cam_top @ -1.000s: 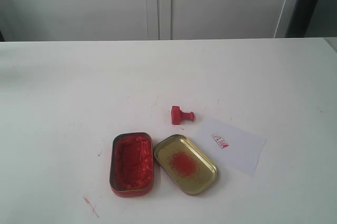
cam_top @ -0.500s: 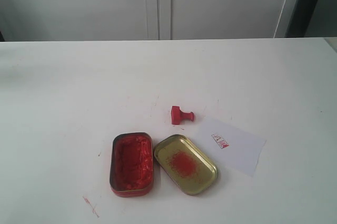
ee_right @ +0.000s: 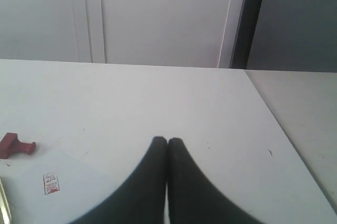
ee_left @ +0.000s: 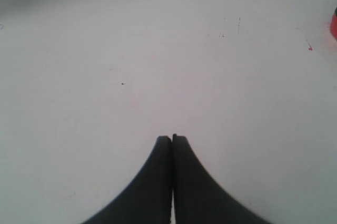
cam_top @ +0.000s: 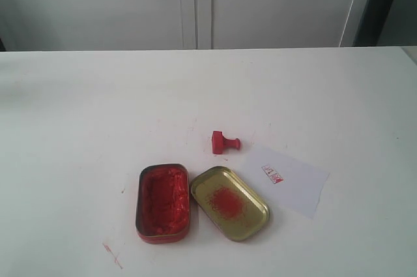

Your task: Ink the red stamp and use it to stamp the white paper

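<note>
The red stamp (cam_top: 224, 141) lies on its side on the white table, knob pointing right, just up-left of the white paper (cam_top: 290, 180), which carries a small red mark (cam_top: 273, 174). The right wrist view also catches the stamp (ee_right: 16, 145) and the paper (ee_right: 63, 187) with its mark. The open tin of red ink paste (cam_top: 163, 202) sits at the front, its gold lid (cam_top: 229, 202) with a red smear beside it. My left gripper (ee_left: 171, 138) is shut over bare table. My right gripper (ee_right: 167, 140) is shut too, empty. Neither arm shows in the exterior view.
A red sliver, which I cannot identify, shows at the edge of the left wrist view (ee_left: 334, 26). Faint red smudges mark the tabletop near the front left (cam_top: 112, 255). The table's right edge (ee_right: 274, 118) runs close to my right gripper. White cabinet doors stand behind the table.
</note>
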You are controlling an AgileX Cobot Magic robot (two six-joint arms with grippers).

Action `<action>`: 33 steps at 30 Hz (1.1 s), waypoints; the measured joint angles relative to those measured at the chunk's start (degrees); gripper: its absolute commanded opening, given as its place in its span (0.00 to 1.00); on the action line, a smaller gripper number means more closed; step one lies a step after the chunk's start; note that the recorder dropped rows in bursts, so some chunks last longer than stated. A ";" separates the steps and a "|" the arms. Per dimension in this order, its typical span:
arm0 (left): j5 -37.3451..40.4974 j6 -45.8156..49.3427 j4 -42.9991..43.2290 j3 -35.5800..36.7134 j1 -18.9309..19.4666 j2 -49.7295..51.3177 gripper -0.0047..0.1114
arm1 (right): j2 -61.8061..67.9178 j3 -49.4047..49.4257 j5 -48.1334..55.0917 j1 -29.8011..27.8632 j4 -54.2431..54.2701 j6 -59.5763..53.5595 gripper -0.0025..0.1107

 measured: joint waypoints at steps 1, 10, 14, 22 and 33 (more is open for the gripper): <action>0.00 0.00 0.00 0.00 0.00 0.00 0.04 | 0.00 0.56 -0.16 0.00 0.00 0.00 0.02; 0.00 0.00 0.00 0.00 0.00 0.00 0.04 | 0.00 5.98 -1.50 0.00 0.00 0.00 0.02; 0.00 0.00 0.00 0.00 0.00 0.00 0.04 | 0.00 8.16 -4.34 0.00 0.00 0.03 0.02; 0.00 0.00 0.00 0.00 0.00 0.00 0.04 | 0.00 11.39 -6.20 0.00 0.00 0.03 0.02; 0.00 0.00 0.00 0.00 0.00 0.00 0.04 | 0.00 16.78 -9.09 0.00 0.00 0.03 0.02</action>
